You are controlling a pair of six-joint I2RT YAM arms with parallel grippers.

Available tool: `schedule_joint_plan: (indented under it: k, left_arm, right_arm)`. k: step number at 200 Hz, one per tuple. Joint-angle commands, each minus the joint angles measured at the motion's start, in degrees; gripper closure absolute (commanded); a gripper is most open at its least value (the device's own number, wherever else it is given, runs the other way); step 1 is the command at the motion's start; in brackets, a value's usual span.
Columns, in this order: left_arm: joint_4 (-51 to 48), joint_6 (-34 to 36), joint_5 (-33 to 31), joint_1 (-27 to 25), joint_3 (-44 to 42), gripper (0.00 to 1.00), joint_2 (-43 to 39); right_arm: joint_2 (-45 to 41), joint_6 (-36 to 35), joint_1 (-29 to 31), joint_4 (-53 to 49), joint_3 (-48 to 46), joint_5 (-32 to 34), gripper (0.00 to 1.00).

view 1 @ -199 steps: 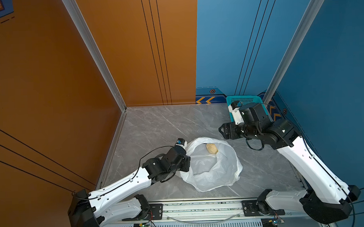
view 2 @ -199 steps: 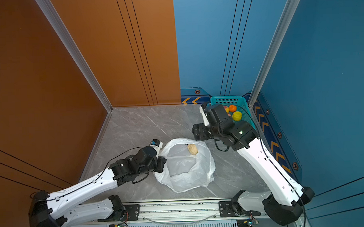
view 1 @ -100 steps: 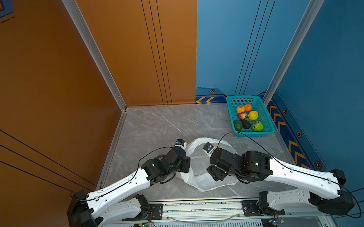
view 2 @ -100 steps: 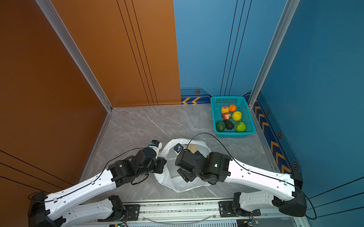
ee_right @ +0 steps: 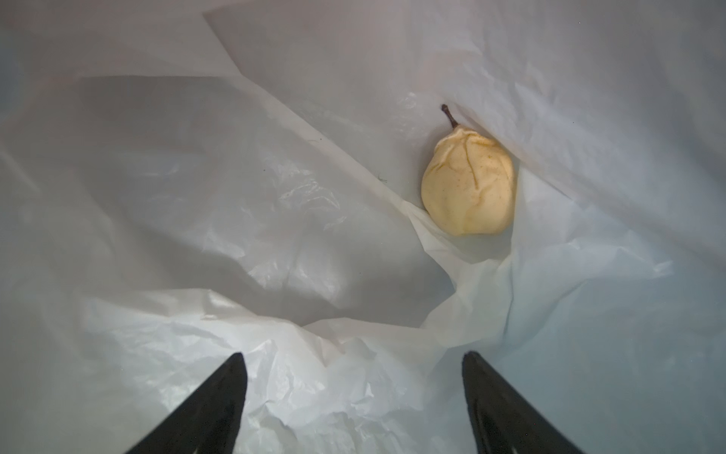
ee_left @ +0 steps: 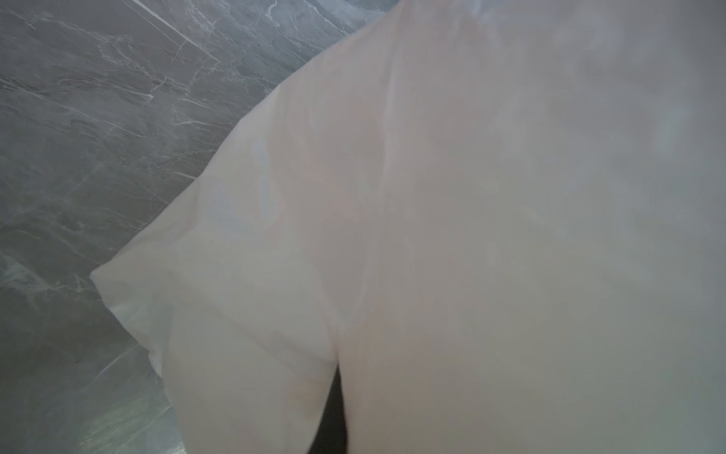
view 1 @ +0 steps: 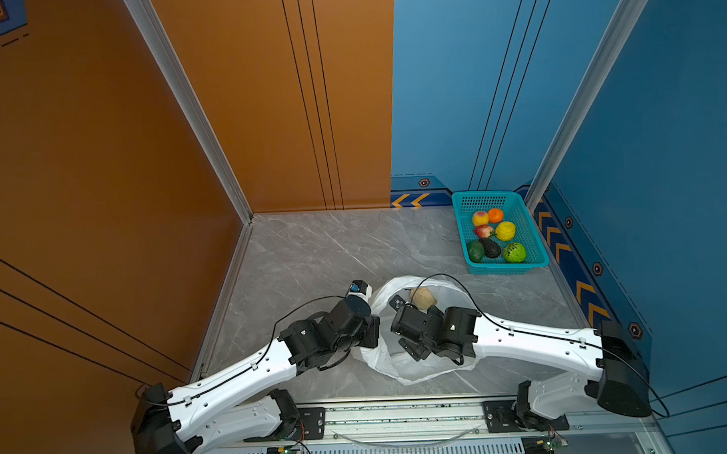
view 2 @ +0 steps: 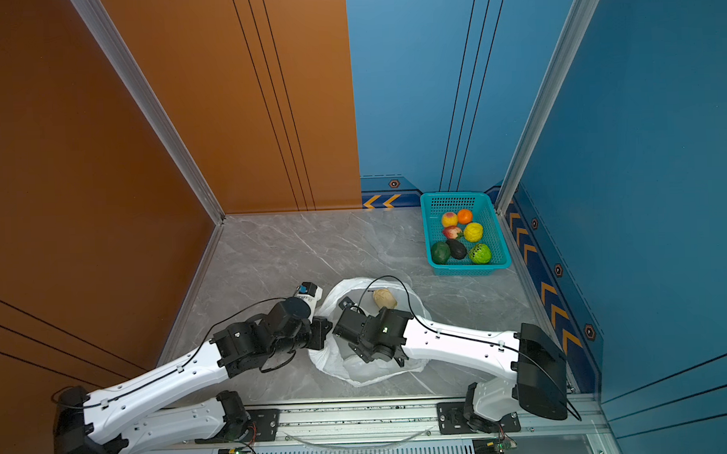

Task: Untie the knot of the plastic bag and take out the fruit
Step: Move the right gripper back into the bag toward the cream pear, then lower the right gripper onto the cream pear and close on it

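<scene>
White plastic bag (view 1: 404, 372), both top views: slumped on the grey marble-look table (view 1: 313, 254) between the two arms. The mouth gapes upward with no tie showing, so untying reads as done.
Pear (view 1: 423, 297): the only fruit in the bag, against its far wall, clear of both arms.
Teal basket (view 1: 505, 269): far right corner, well apart from the bag. Seven fruits (view 1: 505, 230) lie in it, so it looks like the drop-off.
Left gripper (view 1: 373, 329): at the bag rim on its own side, jaws hidden under the wrist.
Right arm (view 1: 524, 347): reaches across so its wrist hangs over the open mouth, short of the pear.
Left wrist view, plastic bag (ee_left: 432, 236): film hangs taut right across the lens, with table showing at one side. Only a dark fingertip shows, at the bottom edge between folds. I judge the jaws pressed together on the rim, lifting it so the mouth gapes for the other arm.
Right wrist view, right gripper (ee_right: 353, 355): black fingertips (ee_right: 231, 377) stand wide apart with nothing between them, bag lining beneath.
Pear (ee_right: 469, 184), same view: cream, wrinkled, brown stem. It sits wedged in a fold of film, ahead of the fingers and off to one side, untouched.
Step in hand: approach for the last pick.
Next move calls for: swinging toward the pear and bracketing its body, not the stem.
Risk: loose film caught between finger and fruit would lift the bag too. The left hold counters that.
</scene>
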Motion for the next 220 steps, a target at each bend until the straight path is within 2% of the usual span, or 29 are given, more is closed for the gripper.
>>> schedule_joint_plan:
  k: [1, 50, 83, 117, 177, 220]
  left_arm:
    - [-1.8, -0.5, 1.2, -0.5, 0.8, 1.00, -1.1]
    - [-1.8, -0.2, 2.5, -0.5, 1.3, 1.00, -0.6]
    - [-1.6, 0.3, 4.0, -0.4, 1.6, 1.00, 0.5]
    - [-1.5, 0.7, 5.7, -0.5, 2.3, 1.00, 1.8]
    - [-0.5, 0.8, 6.9, -0.6, 2.0, 1.00, 2.1]
    - [-0.1, 1.0, 7.8, -0.7, 2.3, 1.00, 2.8]
  right_arm:
    - [3.7, -1.0, -3.3, 3.6, 0.7, 1.7, 0.13]
    - [10.6, -0.5, -7.8, 9.1, 3.4, 2.0, 0.13]
    - [11.9, 3.7, -9.5, 14.1, 3.3, 3.8, 0.11]
    - [13.7, 7.9, -11.5, 14.9, 4.4, 7.8, 0.06]
    - [16.9, 10.9, -14.7, 18.2, 3.6, 6.2, 0.00]
    - [18.0, 11.5, -16.9, 19.7, 3.7, 4.3, 0.00]
